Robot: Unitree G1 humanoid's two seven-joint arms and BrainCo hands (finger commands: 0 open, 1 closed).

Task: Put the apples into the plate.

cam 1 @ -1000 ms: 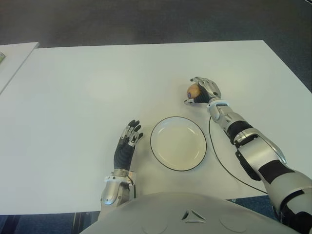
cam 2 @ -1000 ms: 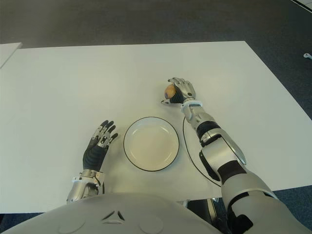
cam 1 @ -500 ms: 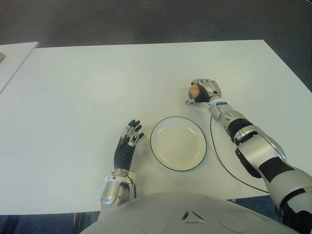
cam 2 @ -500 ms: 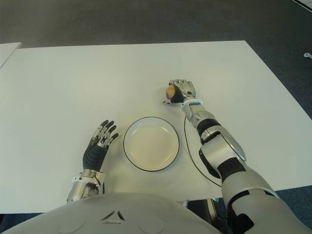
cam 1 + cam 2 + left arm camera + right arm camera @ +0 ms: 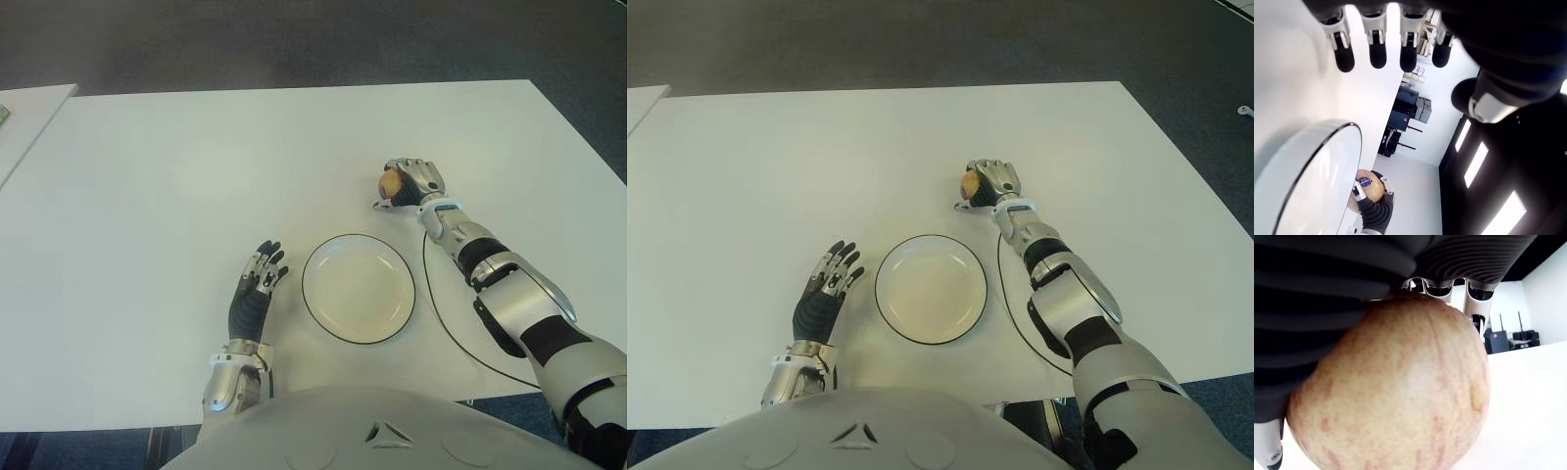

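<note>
Nothing has shifted since half a second ago: right hand (image 5: 413, 182) fingers stay wrapped around the apple (image 5: 1396, 387) beyond the plate (image 5: 359, 287); left hand (image 5: 255, 292) fingers spread, holding nothing.

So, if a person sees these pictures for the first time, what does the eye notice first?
Probably the right hand, curled around a yellowish-red round apple on the white table, beyond the plate's far right edge. Next comes the empty white round plate with a thin dark rim, at the table's near edge. The left hand shows open, just left of the plate.
</note>
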